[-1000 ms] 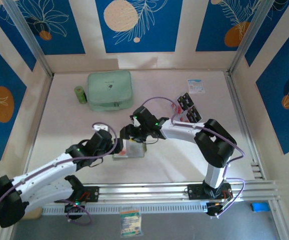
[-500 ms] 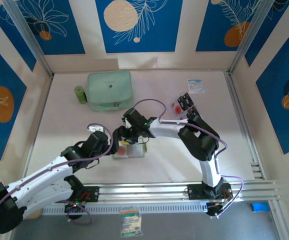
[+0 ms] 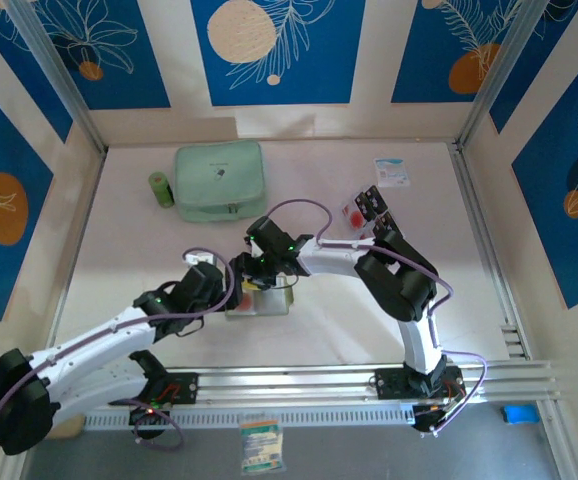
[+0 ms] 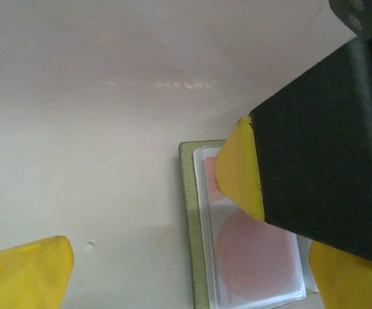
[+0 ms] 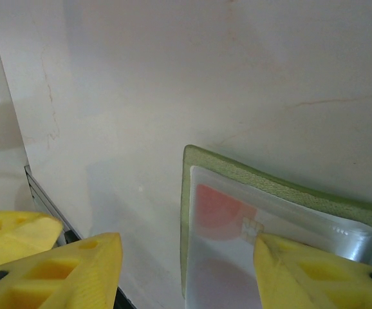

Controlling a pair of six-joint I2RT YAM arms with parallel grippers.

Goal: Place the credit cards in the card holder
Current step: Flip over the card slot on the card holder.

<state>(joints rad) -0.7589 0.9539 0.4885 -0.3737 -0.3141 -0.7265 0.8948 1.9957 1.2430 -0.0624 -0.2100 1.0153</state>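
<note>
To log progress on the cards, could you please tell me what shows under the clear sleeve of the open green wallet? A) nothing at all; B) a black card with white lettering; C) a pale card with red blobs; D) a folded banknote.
C: both wrist views show a pale card with red blobs lying under the clear sleeve of the wallet.

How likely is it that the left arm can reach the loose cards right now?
Probably not. The cards lie far right, and the right arm stretches across between them and the left arm, whose fingers sit by the holder.
</note>
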